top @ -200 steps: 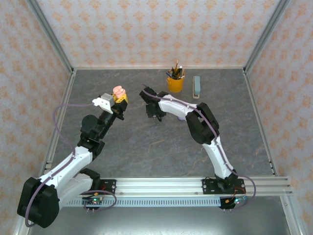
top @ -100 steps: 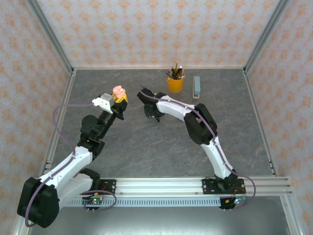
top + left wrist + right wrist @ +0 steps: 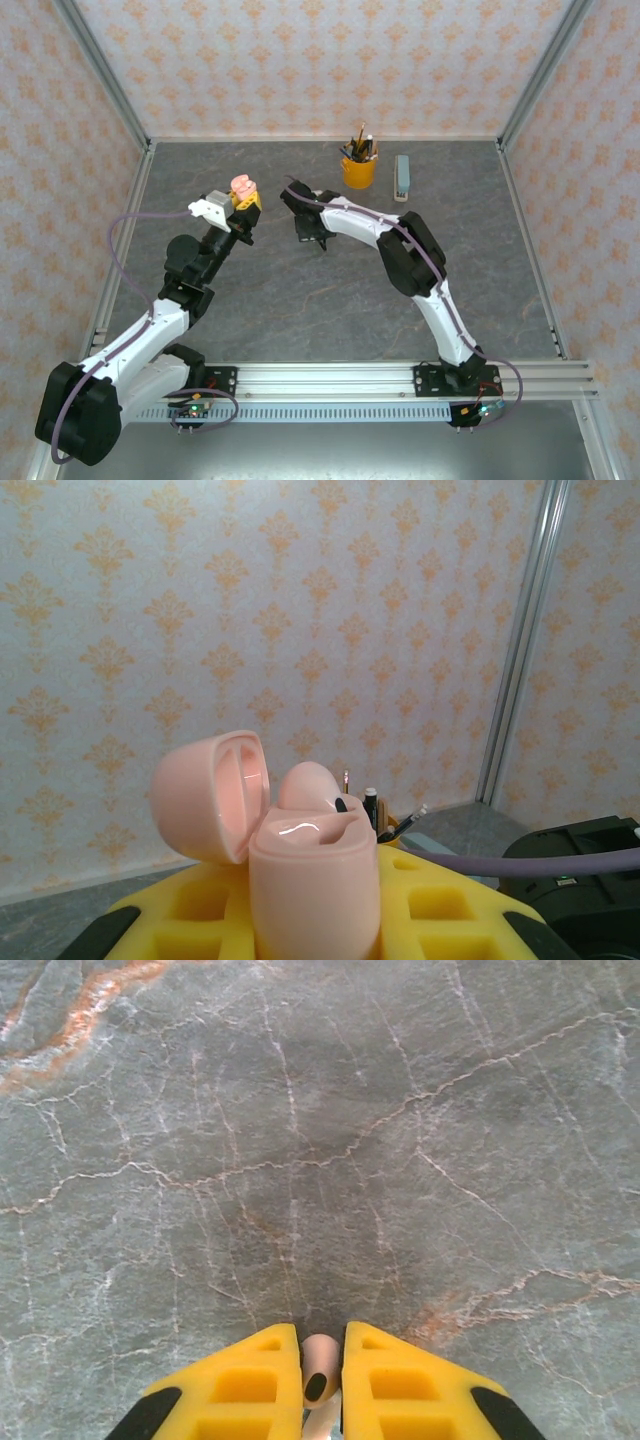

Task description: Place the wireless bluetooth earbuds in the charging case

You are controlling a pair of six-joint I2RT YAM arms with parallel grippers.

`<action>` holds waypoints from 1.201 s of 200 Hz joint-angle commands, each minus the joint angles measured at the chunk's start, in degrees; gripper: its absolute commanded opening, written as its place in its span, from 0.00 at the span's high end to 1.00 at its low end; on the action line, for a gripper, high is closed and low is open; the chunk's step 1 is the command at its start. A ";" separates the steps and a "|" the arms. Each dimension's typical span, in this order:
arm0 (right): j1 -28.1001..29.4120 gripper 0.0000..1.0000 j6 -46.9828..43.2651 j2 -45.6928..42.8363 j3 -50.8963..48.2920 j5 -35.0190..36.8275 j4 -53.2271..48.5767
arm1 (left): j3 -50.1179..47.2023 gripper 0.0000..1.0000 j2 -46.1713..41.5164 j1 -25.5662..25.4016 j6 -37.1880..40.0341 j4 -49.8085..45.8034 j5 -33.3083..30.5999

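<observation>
**One pale pink earbud being pinched, its case being held open**

One earbud (image 3: 320, 1378) is being gripped between the yellow jaws of the right arm (image 3: 420, 270), low over the grey marbled surface (image 3: 300, 1110). The jaws are closed on it, leaving only a narrow gap. A dark oval spot on the bud is facing the wrist camera, and the rest of it is hidden below the jaws.

The round pink charging case (image 3: 315, 880) is being held up off the surface by the left arm (image 3: 150, 330). Its jaws are clamped on the lower shell, so the hinged lid is standing open and the top is free. A bud is already sitting inside.

The earbud is being judged as very light, hard and glossy. Its rounded head is likely to slip or twist under pressure, so the flatter sides of the stem are being judged the safer place to hold. A gentle pinch should do, since a hard squeeze could shoot it out. The case looks stiff and smooth too, and it is best held around its body, clear of the hinge.
</observation>
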 commanded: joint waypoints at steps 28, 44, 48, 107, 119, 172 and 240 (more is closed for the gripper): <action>-0.22 0.90 0.75 -8.64 -9.81 5.57 3.98 | -0.54 1.00 -0.61 0.00 -0.26 2.06 0.33; -0.31 0.90 0.85 -11.42 -12.75 6.53 5.76 | -0.78 1.00 -0.34 0.01 -0.11 2.01 0.74; -0.31 0.90 0.86 -12.15 -13.39 6.78 6.20 | -0.80 1.00 -0.23 0.04 -0.10 1.98 0.92; -0.40 0.90 0.11 -21.86 -20.56 8.94 10.05 | -1.66 1.00 2.30 0.01 0.52 2.91 3.79; -0.39 0.90 -0.16 -23.90 -21.39 8.99 10.46 | -1.68 1.00 3.11 0.00 0.60 3.07 4.71; -0.39 0.90 -2.26 -34.29 -23.50 8.20 12.18 | -1.94 1.00 6.41 -0.08 0.83 4.95 10.51; -0.23 0.89 -5.32 -43.74 -20.99 3.47 13.66 | -0.96 1.00 7.80 -2.04 3.72 5.13 16.56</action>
